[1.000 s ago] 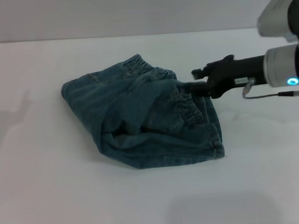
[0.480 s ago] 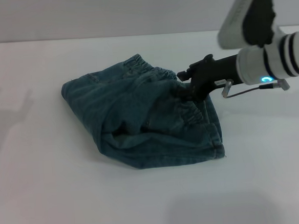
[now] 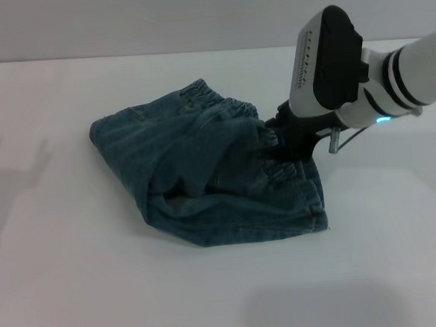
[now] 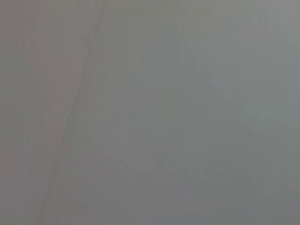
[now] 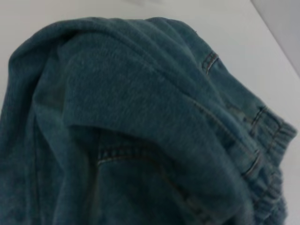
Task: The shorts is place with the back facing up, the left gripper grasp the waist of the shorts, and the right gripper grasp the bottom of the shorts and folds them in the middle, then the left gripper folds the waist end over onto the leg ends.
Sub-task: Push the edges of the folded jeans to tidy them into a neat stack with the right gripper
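I've got a plain white bench (image 3: 100,291) filling most of the head view, matte, no markings I can make out. Grey wall (image 3: 155,18) runs along its far edge, meeting it in a straight line. Soft shadows on the bench: a faint one at the left edge (image 3: 12,159), a broad dim patch near the front (image 3: 322,310). My left wrist view gives only flat grey with one thin slanted line (image 4: 70,126); can't tell what surface.

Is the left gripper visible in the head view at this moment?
No, only the right gripper is seen there, at the ruffled waist of the shorts on the white table.
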`<action>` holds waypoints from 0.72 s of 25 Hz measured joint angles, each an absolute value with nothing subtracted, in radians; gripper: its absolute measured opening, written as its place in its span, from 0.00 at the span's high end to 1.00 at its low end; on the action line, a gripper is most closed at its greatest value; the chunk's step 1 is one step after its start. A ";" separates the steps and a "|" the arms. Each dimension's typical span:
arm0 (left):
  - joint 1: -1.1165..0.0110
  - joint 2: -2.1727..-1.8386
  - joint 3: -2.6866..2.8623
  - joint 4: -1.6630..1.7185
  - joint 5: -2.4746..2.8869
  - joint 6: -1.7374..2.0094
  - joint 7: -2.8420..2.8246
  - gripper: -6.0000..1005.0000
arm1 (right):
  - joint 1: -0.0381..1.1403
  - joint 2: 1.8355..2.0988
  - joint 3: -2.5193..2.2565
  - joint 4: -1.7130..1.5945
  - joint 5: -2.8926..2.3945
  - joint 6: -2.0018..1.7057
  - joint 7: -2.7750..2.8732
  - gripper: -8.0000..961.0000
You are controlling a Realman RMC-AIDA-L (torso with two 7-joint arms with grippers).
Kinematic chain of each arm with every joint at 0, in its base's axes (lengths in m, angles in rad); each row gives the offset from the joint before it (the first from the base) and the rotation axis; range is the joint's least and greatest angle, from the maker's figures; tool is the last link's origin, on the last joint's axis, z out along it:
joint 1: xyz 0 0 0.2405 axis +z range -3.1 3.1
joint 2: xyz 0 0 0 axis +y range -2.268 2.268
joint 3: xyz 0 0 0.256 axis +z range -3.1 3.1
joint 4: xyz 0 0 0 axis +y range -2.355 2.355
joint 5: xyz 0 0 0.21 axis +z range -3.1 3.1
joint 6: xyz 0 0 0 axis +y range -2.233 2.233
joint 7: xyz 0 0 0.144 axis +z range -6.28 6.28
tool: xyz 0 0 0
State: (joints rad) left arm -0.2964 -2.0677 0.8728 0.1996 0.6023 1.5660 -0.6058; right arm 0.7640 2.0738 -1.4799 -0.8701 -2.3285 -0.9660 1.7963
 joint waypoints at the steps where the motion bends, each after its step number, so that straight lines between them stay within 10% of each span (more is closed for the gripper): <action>1: -0.296 -2.068 0.873 0.193 0.601 1.570 -0.606 0.16 | 0.760 2.072 -1.478 -0.898 -2.336 -0.968 1.788 0.54; 18: -0.332 -2.071 0.873 0.157 0.607 1.592 -0.606 0.16 | 0.752 2.072 -1.481 -0.953 -2.323 -0.960 1.630 0.54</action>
